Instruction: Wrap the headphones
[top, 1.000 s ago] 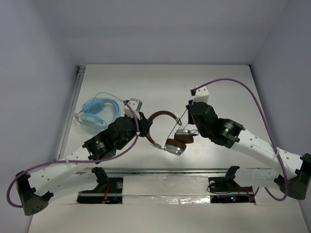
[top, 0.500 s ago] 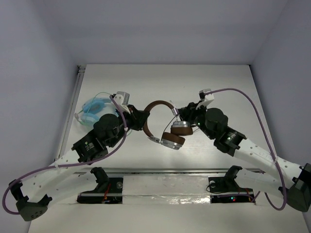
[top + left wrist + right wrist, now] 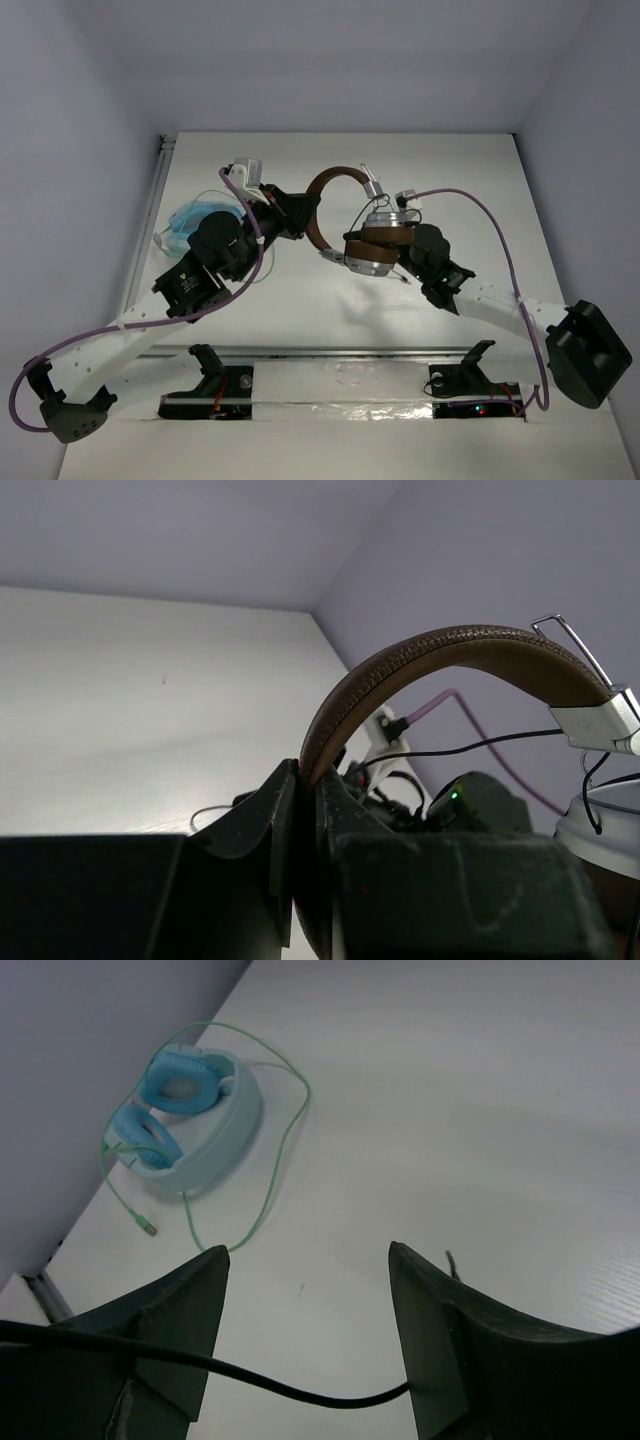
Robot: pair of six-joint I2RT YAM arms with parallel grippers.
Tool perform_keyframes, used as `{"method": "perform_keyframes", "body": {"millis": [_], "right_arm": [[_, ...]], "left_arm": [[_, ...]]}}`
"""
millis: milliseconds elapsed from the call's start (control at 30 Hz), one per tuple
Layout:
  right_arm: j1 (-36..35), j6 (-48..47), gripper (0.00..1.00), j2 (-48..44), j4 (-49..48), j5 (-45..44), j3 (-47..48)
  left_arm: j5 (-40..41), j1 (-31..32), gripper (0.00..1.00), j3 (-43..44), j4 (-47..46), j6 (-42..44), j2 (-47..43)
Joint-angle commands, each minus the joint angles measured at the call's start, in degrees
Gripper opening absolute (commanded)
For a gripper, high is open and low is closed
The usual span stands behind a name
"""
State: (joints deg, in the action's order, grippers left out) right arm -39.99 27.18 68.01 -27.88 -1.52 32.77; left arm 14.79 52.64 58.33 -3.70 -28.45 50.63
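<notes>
The headphones [image 3: 335, 173] hang above the table with their dark brown headband [image 3: 430, 650] arched up. My left gripper [image 3: 300, 213] is shut on the headband's left end [image 3: 305, 770]. The silver ear cups with brown pads [image 3: 375, 250] hang together at the right. In the right wrist view my right gripper [image 3: 305, 1255] stands open, and the thin dark cable [image 3: 300, 1397] sags loosely across the gap between its fingers. In the top view that gripper sits just right of and below the ear cups, mostly hidden by them.
Light-blue headphones [image 3: 190, 228] with a thin green cable [image 3: 285, 1150] lie at the table's left, next to the left arm. A metal strip [image 3: 158, 190] runs along the left edge. Walls close in the back and both sides.
My left gripper has carried the headphones up and toward the back. My right arm has swung left under the ear cups, and its jaws have gone from nearly shut to open.
</notes>
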Motion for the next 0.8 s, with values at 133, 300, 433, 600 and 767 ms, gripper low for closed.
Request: {"method": "perform_keyframes", "body": {"millis": [133,300,433,600,767], "right_arm": [[0.35,3.32,0.71,2.91,-13.33,4.42,-2.89],[0.35,2.27,0.71,6.34,-14.48,2.93,-0.96],[0.35,3.23,0.67,7.93,-19.47,3.1,-1.92],[0.35,2.36,0.68,10.21,-22.48,3.02,-1.58],[0.35,2.26,0.69,16.27,-24.5,7.23,1.85]], "left_arm": [[1.3,-0.78,0.0,6.45,-11.15,-0.29,0.43],[-0.19,-0.79,0.0,9.43,-11.68,-0.03,1.84],[-0.2,-0.79,0.0,10.76,-11.41,0.15,2.8],[-0.81,-0.79,0.0,10.15,-12.37,-0.82,3.16],[-1.16,-0.79,0.0,11.46,-11.59,-0.65,3.77]]}}
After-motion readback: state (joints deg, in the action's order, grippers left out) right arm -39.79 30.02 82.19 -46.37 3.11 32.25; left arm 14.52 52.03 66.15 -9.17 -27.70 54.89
